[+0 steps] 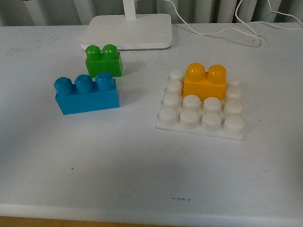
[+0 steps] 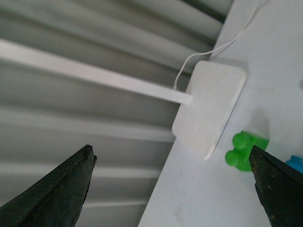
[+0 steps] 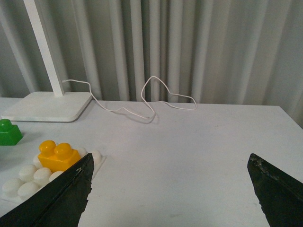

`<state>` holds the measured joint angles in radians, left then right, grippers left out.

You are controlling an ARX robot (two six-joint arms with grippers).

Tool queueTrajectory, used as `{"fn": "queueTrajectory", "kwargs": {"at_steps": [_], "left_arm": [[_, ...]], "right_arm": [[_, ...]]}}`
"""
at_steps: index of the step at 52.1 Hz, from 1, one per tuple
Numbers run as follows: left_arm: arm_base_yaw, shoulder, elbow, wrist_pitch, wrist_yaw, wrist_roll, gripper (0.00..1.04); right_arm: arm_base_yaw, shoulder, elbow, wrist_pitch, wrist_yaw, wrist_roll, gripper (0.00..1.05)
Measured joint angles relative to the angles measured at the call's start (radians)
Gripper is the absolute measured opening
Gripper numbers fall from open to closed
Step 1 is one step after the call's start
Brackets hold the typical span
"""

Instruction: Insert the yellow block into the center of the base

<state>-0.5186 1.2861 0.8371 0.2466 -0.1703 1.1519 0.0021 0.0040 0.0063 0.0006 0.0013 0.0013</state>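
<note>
The yellow block [image 1: 205,80] stands upright on the white studded base [image 1: 200,106], on the studs of its far middle rows. In the right wrist view the yellow block [image 3: 57,155] and the base [image 3: 27,177] lie beside one dark finger. My right gripper [image 3: 170,189] is open over bare table, apart from the block, nothing between its fingers. My left gripper [image 2: 173,189] is open too, with nothing in it, near the table's far edge. Only a tip of my left gripper shows in the front view.
A blue three-stud brick [image 1: 85,94] and a green two-stud brick [image 1: 104,60] stand left of the base. A white lamp foot [image 1: 127,31] with its pole and a looping cable [image 1: 216,31] sits at the back. The table's front edge [image 1: 150,214] is near.
</note>
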Motion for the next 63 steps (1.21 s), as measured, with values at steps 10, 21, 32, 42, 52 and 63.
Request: {"fn": "queueTrajectory", "kwargs": {"at_steps": [10,21,32,42,52,63], "left_arm": [[0.051,-0.226,-0.24,0.201,-0.122,-0.128,0.98],[0.13,-0.476,-0.443,0.254,-0.224,-0.408,0.98],[0.139,-0.562,-0.48,0.256,-0.228,-0.628,0.98],[0.24,-0.669,-0.554,0.085,-0.098,-1.047,0.6],[0.32,-0.757,-0.641,0.085,-0.02,-1.128,0.27],[0.385,-0.84,-0.708,0.068,0.041,-1.143,0.04]], "right_arm": [[0.0,0.0,0.0,0.0,0.0,0.0,0.95],[0.0,0.0,0.0,0.0,0.0,0.0,0.95],[0.0,0.0,0.0,0.0,0.0,0.0,0.95],[0.0,0.0,0.0,0.0,0.0,0.0,0.95],[0.0,0.0,0.0,0.0,0.0,0.0,0.95],[0.0,0.0,0.0,0.0,0.0,0.0,0.95]]}}
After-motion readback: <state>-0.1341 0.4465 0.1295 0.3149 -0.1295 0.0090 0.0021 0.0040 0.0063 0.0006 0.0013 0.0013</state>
